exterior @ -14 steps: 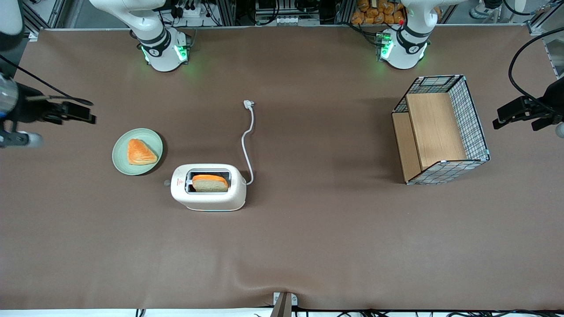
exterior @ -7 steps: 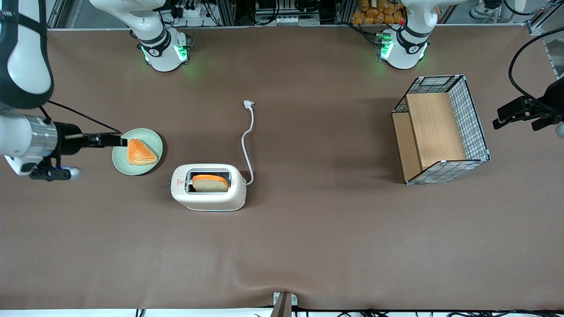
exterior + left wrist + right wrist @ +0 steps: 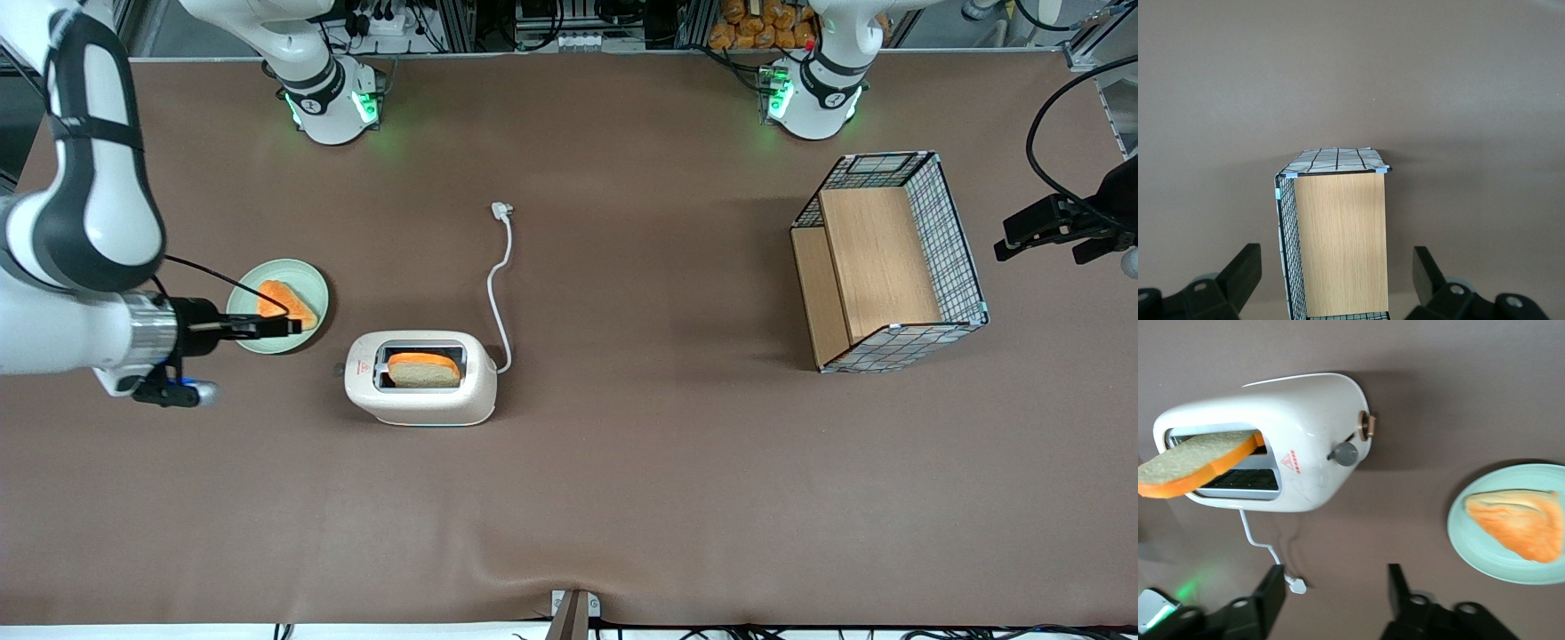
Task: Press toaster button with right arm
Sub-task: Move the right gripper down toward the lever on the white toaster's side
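Observation:
The cream-white toaster [image 3: 427, 398] stands mid-table with a bread slice [image 3: 424, 369] in its slot. The small pale-grey toaster button [image 3: 338, 368] sticks out of the end that faces the working arm. The wrist view shows that toaster button [image 3: 1345, 454] to the right of the red triangle mark on the toaster [image 3: 1311, 407]. The right arm reaches in well above the table, and its gripper [image 3: 290, 326] hovers over the plate's edge, a short gap from the button. The gripper [image 3: 1335, 581] is open and holds nothing.
A mint-green plate [image 3: 307, 280] with an orange pastry [image 3: 283, 300] lies under the gripper. The toaster's white cord ends in a plug [image 3: 500, 211] farther from the front camera. A wire basket [image 3: 953, 240] with wooden panels stands toward the parked arm's end.
The right arm has swung in from the table's end toward the toaster and nearer the front camera. Its gripper went from outside the plate to above the plate's edge.

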`<state>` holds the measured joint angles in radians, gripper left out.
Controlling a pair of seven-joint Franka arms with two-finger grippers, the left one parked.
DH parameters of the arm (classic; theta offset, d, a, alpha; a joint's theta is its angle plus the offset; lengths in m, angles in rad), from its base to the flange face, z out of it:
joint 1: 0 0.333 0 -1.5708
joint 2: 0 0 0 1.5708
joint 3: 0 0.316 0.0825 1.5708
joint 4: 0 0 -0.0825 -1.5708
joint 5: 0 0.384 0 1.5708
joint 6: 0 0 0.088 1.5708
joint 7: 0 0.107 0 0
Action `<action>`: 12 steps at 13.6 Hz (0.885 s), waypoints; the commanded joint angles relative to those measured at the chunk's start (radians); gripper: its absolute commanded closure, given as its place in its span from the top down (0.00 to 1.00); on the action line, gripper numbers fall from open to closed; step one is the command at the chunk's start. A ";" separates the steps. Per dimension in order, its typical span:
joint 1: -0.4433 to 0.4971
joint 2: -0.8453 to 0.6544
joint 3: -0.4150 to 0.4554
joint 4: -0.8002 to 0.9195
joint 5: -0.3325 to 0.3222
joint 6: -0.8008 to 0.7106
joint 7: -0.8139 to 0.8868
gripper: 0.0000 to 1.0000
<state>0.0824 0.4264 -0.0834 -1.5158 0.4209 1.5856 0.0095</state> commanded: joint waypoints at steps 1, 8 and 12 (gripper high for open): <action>0.011 0.018 -0.003 -0.038 0.065 0.060 -0.012 0.00; 0.026 0.077 -0.003 -0.063 0.067 0.185 -0.112 0.00; 0.033 0.110 -0.003 -0.063 0.078 0.218 -0.114 0.00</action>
<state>0.1127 0.5208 -0.0842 -1.5810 0.4688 1.7854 -0.0846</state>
